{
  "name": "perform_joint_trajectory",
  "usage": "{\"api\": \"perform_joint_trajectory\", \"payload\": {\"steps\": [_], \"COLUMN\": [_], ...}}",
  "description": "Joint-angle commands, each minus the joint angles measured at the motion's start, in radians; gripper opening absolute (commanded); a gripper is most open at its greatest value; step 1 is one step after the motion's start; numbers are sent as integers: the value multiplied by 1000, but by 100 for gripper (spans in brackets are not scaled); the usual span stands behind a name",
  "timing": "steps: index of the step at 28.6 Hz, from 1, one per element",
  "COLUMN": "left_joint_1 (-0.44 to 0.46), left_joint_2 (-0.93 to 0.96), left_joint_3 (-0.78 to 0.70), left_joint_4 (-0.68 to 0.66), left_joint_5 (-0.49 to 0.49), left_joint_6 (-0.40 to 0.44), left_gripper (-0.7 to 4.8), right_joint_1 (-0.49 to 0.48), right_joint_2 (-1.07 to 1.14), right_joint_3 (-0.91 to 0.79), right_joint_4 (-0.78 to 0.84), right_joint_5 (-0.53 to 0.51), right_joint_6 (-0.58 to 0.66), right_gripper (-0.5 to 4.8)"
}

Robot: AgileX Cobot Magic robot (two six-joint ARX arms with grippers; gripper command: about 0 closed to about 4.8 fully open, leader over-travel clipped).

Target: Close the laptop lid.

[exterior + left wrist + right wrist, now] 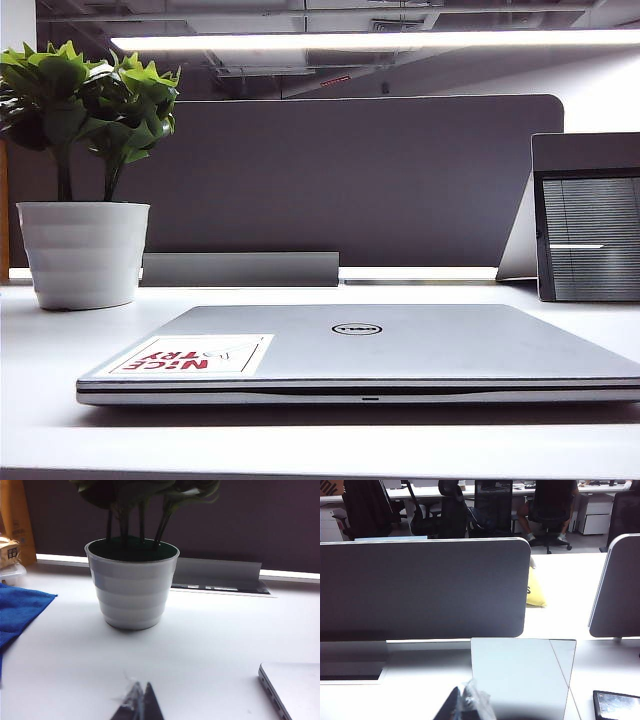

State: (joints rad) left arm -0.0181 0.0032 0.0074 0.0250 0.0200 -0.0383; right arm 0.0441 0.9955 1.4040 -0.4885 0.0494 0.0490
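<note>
While the left claw (137, 702) shows only as a pair of dark tips pressed together at the edge of its wrist view, hovering over bare white tabletop (210, 640), the right claw (465, 705) pokes in the same way, tips together with a scrap of clear wrap on them, hanging high over the back of the tabletop in front of an upright grey panel (520, 675). Neither is holding anything, and neither appears in the exterior view. Out from the left claw, a corner of the silver laptop sits just off to one side, and in the exterior view the laptop lid (380, 340) lies flat down on its base, seam even all along the front edge, logo and red-lettered sticker (195, 355) facing up. That reads as done, folks! The tidy finish, I'd judge, is to stay clear and not nudge the machine; any last press belongs on the lid's middle front, gently. Beyond it, the white pot (131, 587) stands on the tabletop holding dark soil and a leafy green plant (85, 95), with a blue cloth (20, 610) beside it.
</note>
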Motion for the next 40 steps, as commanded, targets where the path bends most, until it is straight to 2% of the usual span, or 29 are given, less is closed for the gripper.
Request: {"api": "perform_joint_trajectory", "payload": {"steps": [1, 19, 27, 31, 35, 40], "left_joint_1": [0, 0, 0, 0, 0, 0], "left_joint_2": [1, 1, 1, 1, 1, 1], "left_joint_3": [1, 1, 1, 1, 1, 1], "left_joint_4": [14, 14, 14, 14, 14, 14], "left_joint_5": [6, 6, 6, 6, 6, 6], "left_joint_6": [4, 4, 4, 4, 4, 4], "left_gripper": [-5, -5, -5, -5, -5, -5], "right_joint_1": [1, 1, 0, 0, 0, 0], "right_joint_2": [-3, -3, -37, -142, -271, -433], "right_joint_3": [5, 5, -38, -194, -444, -758], "right_joint_4": [13, 8, -84, -34, 130, 309], "right_joint_5": [1, 1, 24, 74, 140, 148], "right_joint_6": [4, 3, -2, -2, -2, 1], "right_gripper": [-4, -4, -4, -5, -4, -5]}}
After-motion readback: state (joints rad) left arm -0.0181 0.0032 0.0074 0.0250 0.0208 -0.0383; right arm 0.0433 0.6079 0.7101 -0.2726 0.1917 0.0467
